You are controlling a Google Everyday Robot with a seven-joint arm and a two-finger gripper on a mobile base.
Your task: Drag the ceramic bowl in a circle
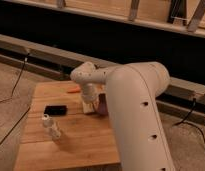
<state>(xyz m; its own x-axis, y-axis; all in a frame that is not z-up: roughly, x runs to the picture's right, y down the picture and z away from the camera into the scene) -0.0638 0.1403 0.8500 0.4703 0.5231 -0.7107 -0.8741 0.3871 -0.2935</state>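
- One robot arm [133,107], white and bulky, fills the right half of the view. It reaches in over the right edge of the wooden surface [71,147].
- One gripper [93,102] hangs from the arm's bent wrist, low over the middle-right part of the surface. Its fingers are closed. Whether they pinch anything cannot be told, as the arm hides most of them.
- One ceramic bowl [102,104]: only a dark maroon sliver of it shows. It lies just to the right of the gripper, between the gripper and the thick arm link, which covers the rest of it. It is right of the middle of the surface, about halfway down.
- One small white block [87,107] lies just left of the bowl, right below the gripper. It is too close to tell whether it touches either.
- One black rectangular device [55,109] lies flat on the left part of the surface, well apart from the bowl.
- One small pale bottle is in front of the black device.
- One thin orange item [73,90] lies near the far edge of the surface, behind the gripper.
- Two dark cables run over the floor, one on the left [18,75] and one on the right [193,122].
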